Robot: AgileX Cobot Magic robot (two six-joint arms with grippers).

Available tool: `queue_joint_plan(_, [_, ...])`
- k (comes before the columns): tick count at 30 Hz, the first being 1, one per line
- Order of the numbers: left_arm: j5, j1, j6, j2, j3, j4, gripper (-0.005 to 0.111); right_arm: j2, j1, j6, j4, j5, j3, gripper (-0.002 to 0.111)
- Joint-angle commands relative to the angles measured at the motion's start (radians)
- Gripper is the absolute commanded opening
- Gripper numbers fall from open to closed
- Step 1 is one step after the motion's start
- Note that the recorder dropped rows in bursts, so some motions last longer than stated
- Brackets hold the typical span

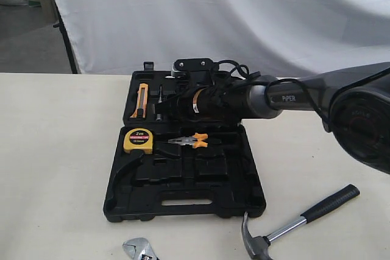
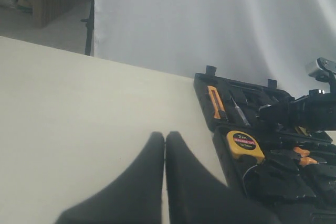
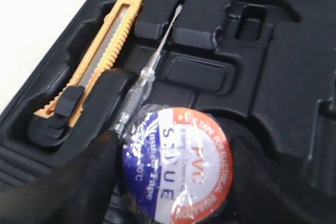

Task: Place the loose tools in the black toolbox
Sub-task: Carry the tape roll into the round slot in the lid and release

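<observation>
The black toolbox (image 1: 183, 202) lies open on the table, its lid (image 3: 294, 77) flat behind the base. My right gripper (image 3: 176, 177) is shut on the dark tape roll (image 3: 176, 166), which has a blue, white and red label. It holds the roll just above the lid's recesses, beside the tester screwdriver. In the exterior view the right gripper (image 1: 173, 106) reaches across over the lid. The claw hammer (image 1: 292, 220) lies on the table in front of the box at the right. The silver wrench (image 1: 139, 249) lies at the front edge. My left gripper (image 2: 165, 137) is shut and empty over bare table beside the box (image 2: 220, 129).
The base holds a yellow tape measure (image 1: 138, 140) and orange-handled pliers (image 1: 192, 141). An orange utility knife (image 3: 97, 59) and a tester screwdriver (image 3: 152, 61) sit in the lid. A white sheet (image 1: 244, 10) hangs behind the table.
</observation>
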Motion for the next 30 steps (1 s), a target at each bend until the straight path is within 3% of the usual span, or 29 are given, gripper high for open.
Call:
queue_joint_plan(1, [-0.007, 0.025, -0.005, -0.003, -0.003, 0.004, 0.001, 0.005, -0.016, -0.001, -0.005, 0.003, -0.006, -0.001])
queue_joint_plan(10, [-0.007, 0.025, -0.005, -0.003, -0.003, 0.004, 0.001, 0.008, -0.018, -0.001, -0.005, 0.044, -0.006, 0.0])
queue_joint_plan(13, [-0.007, 0.025, -0.005, -0.003, -0.003, 0.004, 0.001, 0.017, -0.018, -0.005, -0.005, 0.049, -0.006, 0.014])
queue_joint_plan(17, [-0.007, 0.025, -0.005, -0.003, -0.003, 0.004, 0.001, 0.026, -0.018, -0.005, -0.005, 0.029, -0.006, 0.046])
queue_joint_plan(20, [-0.007, 0.025, -0.005, -0.003, -0.003, 0.004, 0.001, 0.026, -0.018, -0.005, -0.005, 0.019, -0.006, 0.061])
queue_joint_plan(25, [-0.007, 0.025, -0.005, -0.003, -0.003, 0.004, 0.001, 0.009, -0.022, -0.005, -0.005, 0.024, -0.006, 0.075])
queue_joint_plan(30, [-0.007, 0.025, -0.005, -0.003, -0.003, 0.004, 0.001, -0.042, -0.03, -0.005, -0.005, 0.026, -0.006, 0.076])
